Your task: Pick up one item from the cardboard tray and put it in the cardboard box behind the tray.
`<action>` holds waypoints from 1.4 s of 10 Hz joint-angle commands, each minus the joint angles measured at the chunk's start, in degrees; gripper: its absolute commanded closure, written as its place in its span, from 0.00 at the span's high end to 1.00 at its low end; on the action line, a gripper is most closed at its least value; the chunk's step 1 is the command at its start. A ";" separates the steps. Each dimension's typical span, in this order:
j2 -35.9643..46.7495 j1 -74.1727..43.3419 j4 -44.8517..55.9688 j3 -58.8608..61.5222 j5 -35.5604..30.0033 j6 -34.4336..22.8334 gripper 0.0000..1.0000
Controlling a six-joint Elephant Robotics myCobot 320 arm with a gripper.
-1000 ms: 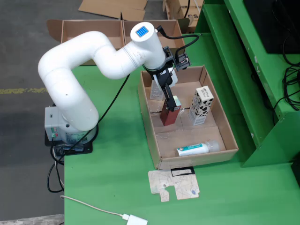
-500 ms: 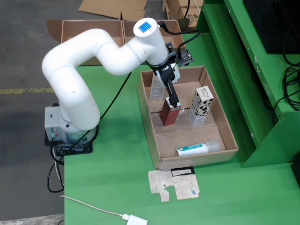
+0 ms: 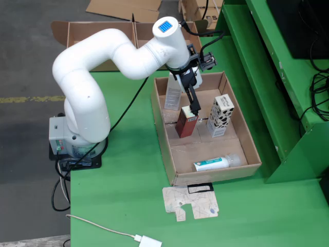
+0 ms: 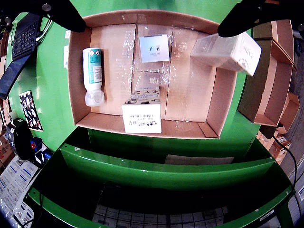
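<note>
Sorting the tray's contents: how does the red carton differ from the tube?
The red carton stands upright mid-tray; the tube lies on its side near the tray's front wall. The carton is a dark red box with a pale top; the tube is round, white and teal with a clear cap. The gripper hangs right over the carton; the tube lies well away from it. Both sit in the cardboard tray.

The gripper [image 3: 194, 109] hides part of the red carton [image 3: 186, 123] — whether they touch is unclear.
</note>
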State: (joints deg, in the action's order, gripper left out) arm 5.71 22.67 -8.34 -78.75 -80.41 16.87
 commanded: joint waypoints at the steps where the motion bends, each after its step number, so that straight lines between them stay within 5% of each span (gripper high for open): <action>1: -3.53 -1.11 -0.62 5.70 -0.27 -0.20 1.00; 14: -17.81 -5.84 1.20 23.02 -3.46 -4.29 1.00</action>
State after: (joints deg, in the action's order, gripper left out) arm -12.56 17.66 -6.76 -58.27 -83.49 13.00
